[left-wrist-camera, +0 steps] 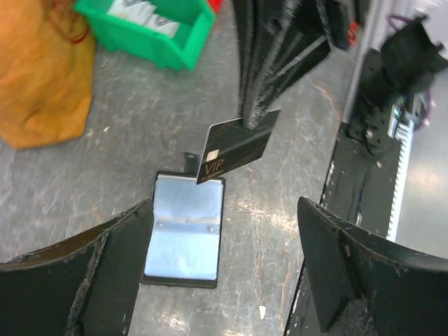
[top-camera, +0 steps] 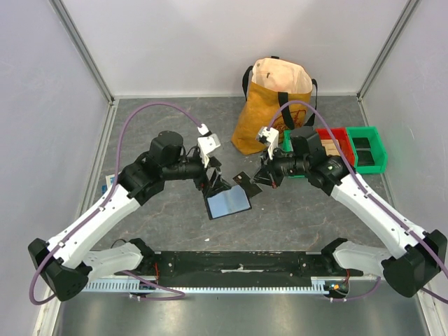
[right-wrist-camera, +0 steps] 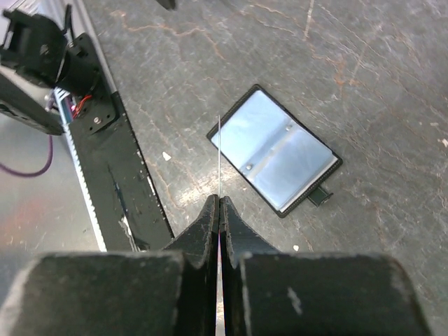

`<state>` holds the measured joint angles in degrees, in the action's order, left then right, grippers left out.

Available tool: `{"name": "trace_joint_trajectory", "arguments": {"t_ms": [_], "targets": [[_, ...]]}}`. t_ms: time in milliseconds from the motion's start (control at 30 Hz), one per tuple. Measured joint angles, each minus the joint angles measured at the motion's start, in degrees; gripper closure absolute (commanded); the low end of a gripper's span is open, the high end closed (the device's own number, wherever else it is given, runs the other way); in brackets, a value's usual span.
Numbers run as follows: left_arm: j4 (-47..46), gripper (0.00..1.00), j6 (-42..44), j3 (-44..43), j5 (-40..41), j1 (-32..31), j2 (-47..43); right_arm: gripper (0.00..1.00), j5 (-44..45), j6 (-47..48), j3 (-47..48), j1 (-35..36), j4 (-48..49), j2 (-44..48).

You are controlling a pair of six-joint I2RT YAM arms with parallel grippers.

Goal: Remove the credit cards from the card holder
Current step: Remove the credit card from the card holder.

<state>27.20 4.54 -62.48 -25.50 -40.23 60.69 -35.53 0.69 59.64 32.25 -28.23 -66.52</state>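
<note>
A grey, stone-mottled counter (top-camera: 175,231) with rusty veins is boxed in by plain pale panels: back wall (top-camera: 231,42), left wall (top-camera: 35,105) and right wall (top-camera: 420,84), joined by aluminium corner posts (top-camera: 82,49). A black strip (top-camera: 238,262) and a white slotted rail (top-camera: 210,286) edge the near side. The light is soft and even.

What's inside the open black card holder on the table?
Inside the flat black folding card holder, two pale blue-grey panels show; any cards behind them are covered.

green bin (left-wrist-camera: 175,47): cut by top edge | credit card (right-wrist-camera: 218,161): face showing | bag (left-wrist-camera: 35,77): cut left
</note>
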Motion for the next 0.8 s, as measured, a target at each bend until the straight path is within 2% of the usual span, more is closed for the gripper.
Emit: {"name": "trace_joint_trajectory", "arguments": {"t_ms": [200, 367, 567, 667, 767, 800], "targets": [[0.6, 0.17, 9.7, -1.5, -12.2, 0.0, 3.1, 0.96, -5.5, 7.1, 3.3, 0.2, -5.6, 1.0], [0.5, 0.23, 12.8, -4.0, -18.7, 0.0, 8.3, 0.95, -8.0, 11.6, 4.7, 1.0, -8.8, 1.0], [0.6, 0.38, 13.6, -5.6, -24.2, 0.0, 12.8, 0.95, -9.3, 14.4, 5.4, 2.2, -10.4, 0.9], [0.6, 0.48, 13.6, -5.9, -25.9, 0.0, 14.3, 0.95, -9.6, 15.1, 5.6, 2.7, -10.5, 0.5], [0.6, 0.67, 13.6, -6.1, -27.3, 0.0, 15.6, 0.95, -9.6, 15.5, 6.1, 3.2, -10.6, -0.1], [0.6, 0.77, 13.5, -6.1, -27.4, 0.0, 15.8, 0.94, -9.6, 15.5, 6.1, 3.2, -10.6, -0.3]]}}
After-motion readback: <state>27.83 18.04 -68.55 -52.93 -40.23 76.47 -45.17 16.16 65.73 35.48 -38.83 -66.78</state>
